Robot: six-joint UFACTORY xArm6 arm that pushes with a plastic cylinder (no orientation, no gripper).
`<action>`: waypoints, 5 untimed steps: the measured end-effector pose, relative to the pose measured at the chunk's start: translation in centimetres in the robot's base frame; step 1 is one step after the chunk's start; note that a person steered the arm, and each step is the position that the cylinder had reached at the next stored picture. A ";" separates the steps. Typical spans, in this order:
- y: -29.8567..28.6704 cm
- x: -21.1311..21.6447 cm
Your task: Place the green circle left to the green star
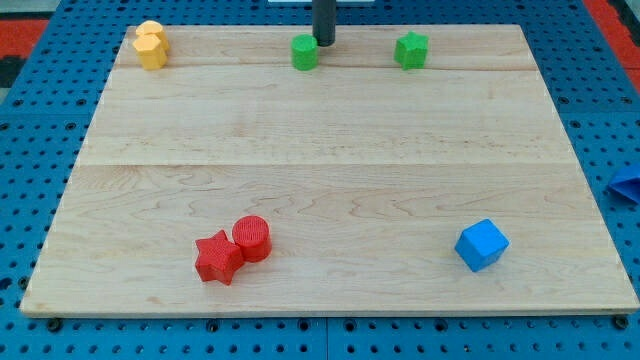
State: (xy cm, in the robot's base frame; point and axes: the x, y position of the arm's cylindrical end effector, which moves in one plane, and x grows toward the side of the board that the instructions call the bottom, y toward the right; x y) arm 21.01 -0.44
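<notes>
**Green circle sits left of the star as rod hovers at its shoulder**

A dark rod comes down from the view's top to the wooden surface, my tip resting just beside the upper right edge of the green circle; whether the two touch cannot be told. This tool has no jaws to spread or close and holds nothing: it only pushes. The green circle lies near the surface's top edge, level with the green star and to its left, a clear gap between them, so the asked-for arrangement looks largely in place already.

The circle appears to be a small, rigid plastic piece, probably light, and likely to slide easily on the smooth wood. Its round wall may let it roll off a push that lands off-centre, so contact is best made squarely on the side opposite the intended direction.

Elsewhere, two yellow blocks, one many-sided, its exact shape unclear, and another just behind it, sit at the top left corner; a red star and red circle touch near the bottom left; a blue cube lies at the bottom right.
</notes>
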 end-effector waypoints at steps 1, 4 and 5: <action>-2.4 -1.6; -22.3 11.2; -30.0 10.8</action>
